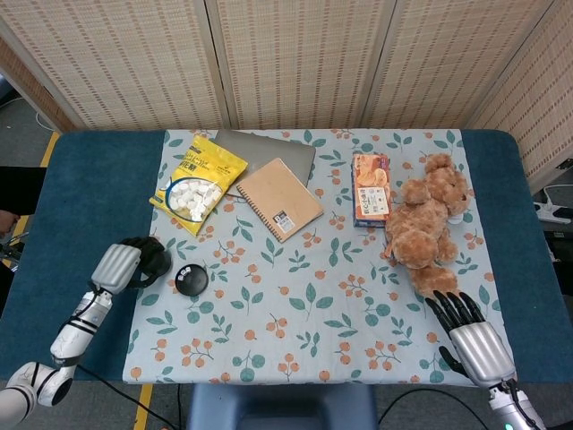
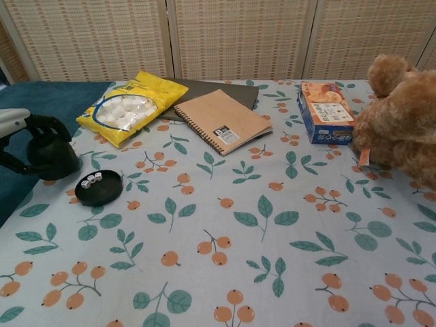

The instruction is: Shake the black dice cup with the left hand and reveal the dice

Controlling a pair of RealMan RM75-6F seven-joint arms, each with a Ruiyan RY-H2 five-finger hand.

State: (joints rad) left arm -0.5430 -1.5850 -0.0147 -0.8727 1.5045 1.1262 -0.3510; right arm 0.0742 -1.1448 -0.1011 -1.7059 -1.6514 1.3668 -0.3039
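Note:
My left hand (image 1: 119, 265) (image 2: 15, 129) grips the black dice cup (image 1: 150, 262) (image 2: 49, 151) at the left edge of the floral cloth, low by the table; whether the cup rests on it is unclear. To its right lies the round black base (image 1: 191, 280) (image 2: 99, 189) with small white dice (image 2: 92, 179) on it, uncovered. My right hand (image 1: 473, 333) rests at the front right corner, fingers spread, holding nothing; the chest view does not show it.
Behind the base lie a yellow marshmallow bag (image 1: 197, 180) (image 2: 131, 105), a tan spiral notebook (image 1: 278, 199) (image 2: 223, 120) on a grey folder (image 1: 277, 150), an orange snack box (image 1: 370, 189) (image 2: 324, 111) and a brown teddy bear (image 1: 428, 222) (image 2: 400, 118).

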